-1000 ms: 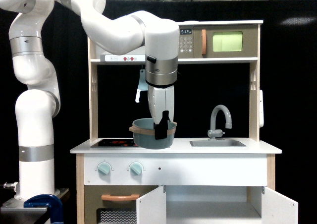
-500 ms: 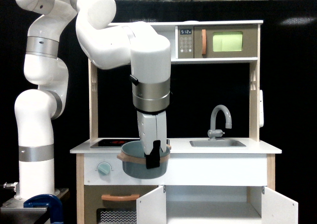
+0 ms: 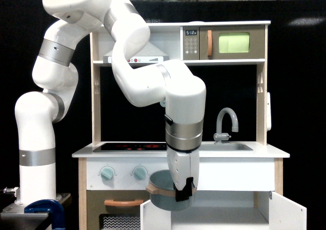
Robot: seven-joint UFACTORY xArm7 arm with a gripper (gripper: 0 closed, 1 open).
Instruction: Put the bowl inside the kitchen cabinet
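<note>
**Bowl held in front of the open cabinet**

While we look at the white toy kitchen, we see the big white robot arm (image 3: 127, 82) bend down in front of it. Its black gripper (image 3: 183, 189) pinches the near rim of the round grey-blue bowl with the tan wooden rim band (image 3: 162, 192). The bowl hangs in the air, below the white counter (image 3: 244, 151) and just to the right of the two pale green knobs (image 3: 122, 173). It sits right at the top of the wide white kitchen cabinet (image 3: 224, 212), whose two plain white doors (image 3: 288, 209) stand open. We cannot tell if the bowl is inside yet. The grey tap (image 3: 225, 120) stands above, well apart from the bowl.
</note>
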